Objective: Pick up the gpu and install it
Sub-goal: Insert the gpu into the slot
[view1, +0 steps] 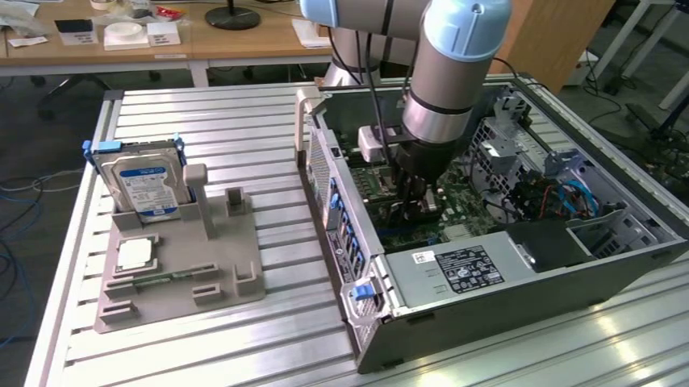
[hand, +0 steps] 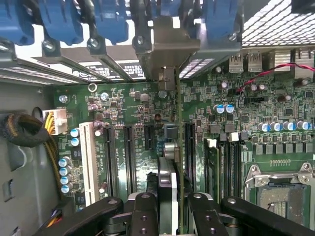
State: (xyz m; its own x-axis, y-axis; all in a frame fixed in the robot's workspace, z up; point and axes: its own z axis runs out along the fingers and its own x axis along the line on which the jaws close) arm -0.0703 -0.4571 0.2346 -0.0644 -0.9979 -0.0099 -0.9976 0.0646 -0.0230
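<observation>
My gripper [view1: 415, 201] reaches down into the open computer case [view1: 356, 266], over the green motherboard [view1: 457, 197]. In the wrist view the gripper [hand: 172, 212] is shut on the gpu [hand: 169, 184], a thin dark card seen edge-on between the two black fingers [hand: 144, 211]. The card stands upright over the long expansion slots [hand: 129, 152]. Its metal end bracket [hand: 167, 46] lies against the case's rear slot openings. Whether the card's edge sits in a slot is hidden.
A grey fixture [view1: 177, 282] on the slatted table at the exterior view's left holds a hard drive [view1: 145, 185], a processor chip [view1: 134, 255] and a memory stick [view1: 161, 280]. Inside the case are the power supply [view1: 463, 270], blue latches [hand: 64, 22], memory slots [hand: 224, 162] and a processor socket [hand: 283, 191].
</observation>
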